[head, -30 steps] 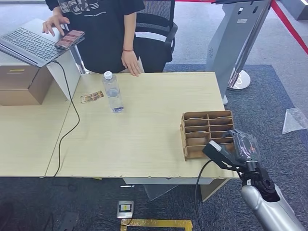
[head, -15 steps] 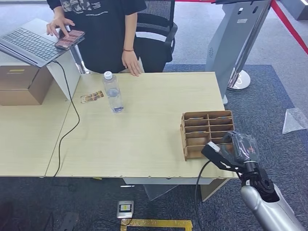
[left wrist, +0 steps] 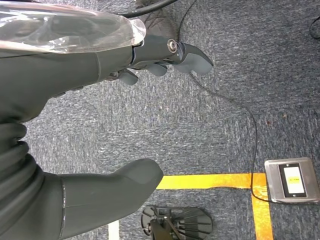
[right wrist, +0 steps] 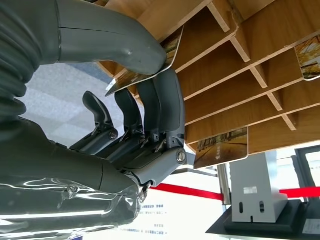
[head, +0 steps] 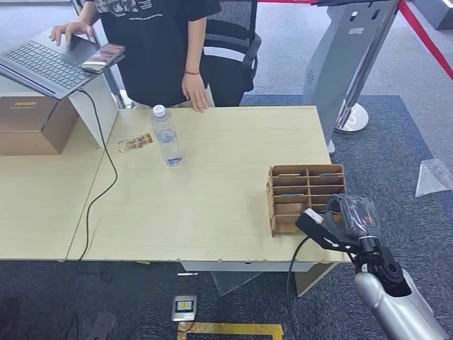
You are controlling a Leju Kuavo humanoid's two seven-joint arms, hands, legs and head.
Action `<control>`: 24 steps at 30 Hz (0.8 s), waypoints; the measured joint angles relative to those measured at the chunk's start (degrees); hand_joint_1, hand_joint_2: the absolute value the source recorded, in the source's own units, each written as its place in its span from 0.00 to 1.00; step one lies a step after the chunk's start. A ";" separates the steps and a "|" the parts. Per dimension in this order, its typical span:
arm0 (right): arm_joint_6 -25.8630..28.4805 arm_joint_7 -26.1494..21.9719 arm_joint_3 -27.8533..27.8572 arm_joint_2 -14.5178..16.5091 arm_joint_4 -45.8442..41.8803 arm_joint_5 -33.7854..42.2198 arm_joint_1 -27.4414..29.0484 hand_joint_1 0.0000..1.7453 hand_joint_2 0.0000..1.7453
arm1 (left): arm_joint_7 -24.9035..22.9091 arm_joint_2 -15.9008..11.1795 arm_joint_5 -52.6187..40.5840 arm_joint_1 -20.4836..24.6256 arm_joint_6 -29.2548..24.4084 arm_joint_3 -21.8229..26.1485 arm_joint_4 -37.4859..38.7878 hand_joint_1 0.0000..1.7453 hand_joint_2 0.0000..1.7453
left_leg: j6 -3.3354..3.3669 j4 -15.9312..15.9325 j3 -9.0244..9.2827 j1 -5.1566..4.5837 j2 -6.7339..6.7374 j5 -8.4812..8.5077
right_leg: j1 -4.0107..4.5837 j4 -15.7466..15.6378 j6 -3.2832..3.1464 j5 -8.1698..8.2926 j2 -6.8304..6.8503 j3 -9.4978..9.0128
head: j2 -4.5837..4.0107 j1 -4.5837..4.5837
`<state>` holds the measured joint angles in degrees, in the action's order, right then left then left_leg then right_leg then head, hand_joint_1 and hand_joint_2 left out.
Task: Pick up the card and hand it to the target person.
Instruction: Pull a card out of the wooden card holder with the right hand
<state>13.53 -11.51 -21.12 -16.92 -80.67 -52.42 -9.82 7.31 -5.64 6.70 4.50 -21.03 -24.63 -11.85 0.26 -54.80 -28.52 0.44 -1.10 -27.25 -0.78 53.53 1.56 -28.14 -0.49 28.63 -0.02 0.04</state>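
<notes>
A long pale table [head: 214,191] is seen running across the head view, with a broad stretch of bare top left open between its near edge and the person [head: 155,42] standing at the far edge. A wooden slotted rack [head: 306,195] is set near the table's right-hand near corner, close to both edges. The right hand [head: 350,216] is held against the rack's near right side; in the right wrist view a card [right wrist: 145,67] is pinched between thumb and fingers [right wrist: 166,107] at the mouth of a slot. Further cards [right wrist: 222,146] are seen protruding from other slots. The left hand [left wrist: 75,125] is seen above carpet, its fingers apart and nothing held.
</notes>
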 joint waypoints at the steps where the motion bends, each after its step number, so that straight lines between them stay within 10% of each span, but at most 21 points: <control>1: -0.08 0.08 0.02 0.00 0.00 -0.14 0.00 0.87 1.00 | 0.04 0.00 0.01 0.00 0.00 0.00 0.00 0.00 1.00 | 0.00 0.00 0.00 0.00 0.00 0.00 | 0.00 0.00 0.00 0.00 0.00 0.00 | 0.00 0.00; 24: -19.87 -3.66 1.35 -8.83 -9.36 7.05 -5.19 1.00 1.00 | 0.43 -0.49 0.79 -0.07 0.29 0.00 0.00 0.00 1.00 | 0.01 -0.03 0.01 -0.01 0.02 0.00 | -0.01 0.00 0.00 0.01 -0.03 -0.02 | 0.00 -0.01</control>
<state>-6.33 -15.17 -19.78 -25.74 -90.04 -45.38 -15.01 7.74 -6.13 7.49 4.43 -20.74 -24.63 -11.85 0.27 -54.83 -28.51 0.43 -1.08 -27.25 -0.79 53.53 1.56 -28.13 -0.51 28.61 -0.02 0.04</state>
